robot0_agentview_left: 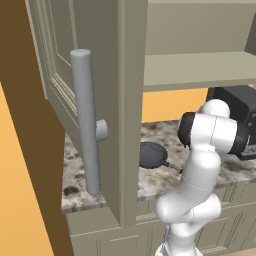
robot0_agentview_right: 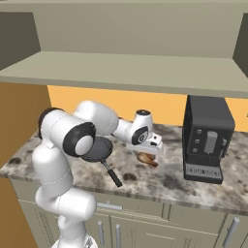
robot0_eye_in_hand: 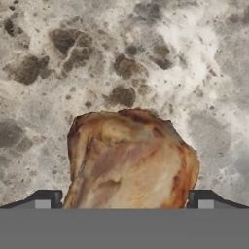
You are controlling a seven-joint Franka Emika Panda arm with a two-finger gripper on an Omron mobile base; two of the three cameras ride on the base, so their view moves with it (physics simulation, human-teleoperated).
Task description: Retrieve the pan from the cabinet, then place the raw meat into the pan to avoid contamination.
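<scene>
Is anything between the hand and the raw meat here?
Nothing visible. In the hand view the raw meat lies directly between the hand's spread fingertips on the bare countertop; in the right base view the pan sits off to one side.

A kitchen is indicated by a speckled granite countertop, panelled cabinet, frying pan and coffee machine.

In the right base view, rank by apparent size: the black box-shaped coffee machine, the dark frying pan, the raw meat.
1. Black box-shaped coffee machine, clearly largest.
2. Small round dark grey-black frying pan, partly hidden behind the arm.
3. Lumpy brownish-orange raw meat, smallest, partly covered by the hand.
</scene>
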